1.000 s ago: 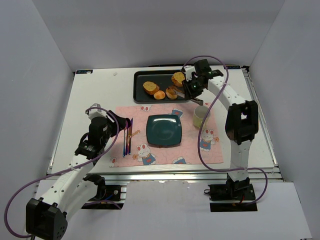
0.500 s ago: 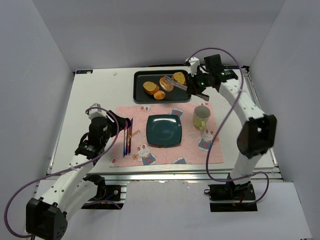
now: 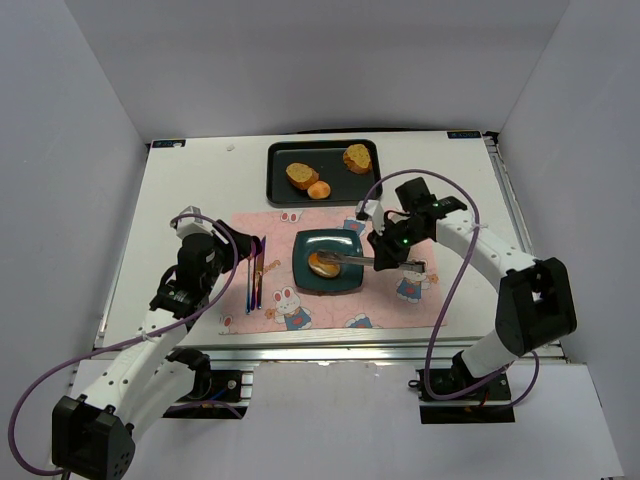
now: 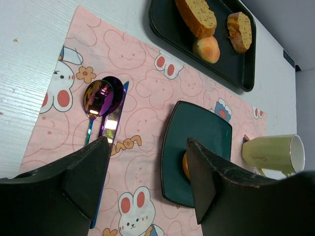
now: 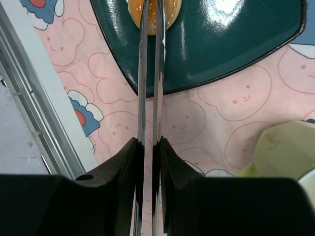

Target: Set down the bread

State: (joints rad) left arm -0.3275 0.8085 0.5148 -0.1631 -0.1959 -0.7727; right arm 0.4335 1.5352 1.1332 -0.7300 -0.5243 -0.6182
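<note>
One small golden bun (image 3: 320,264) is on or just over the dark teal plate (image 3: 345,278), between the tips of metal tongs (image 3: 352,259). I cannot tell if it rests on the plate. My right gripper (image 3: 385,258) is shut on the tongs (image 5: 149,98); the bun (image 5: 172,10) shows at the top of the right wrist view over the plate (image 5: 236,44). The second bun (image 3: 319,189) lies in the black tray (image 3: 285,195). My left gripper (image 4: 147,182) is open and empty above the pink placemat (image 4: 142,93), left of the plate (image 4: 197,132).
Two larger toasted pieces (image 3: 302,175) (image 3: 356,158) lie in the tray. A spoon and knife (image 3: 256,272) lie on the placemat's left side. A pale green mug (image 5: 280,152) stands right of the plate, under my right arm.
My right arm has swung from the tray down to the plate, carrying a bun in the tongs. The left arm has not moved.
</note>
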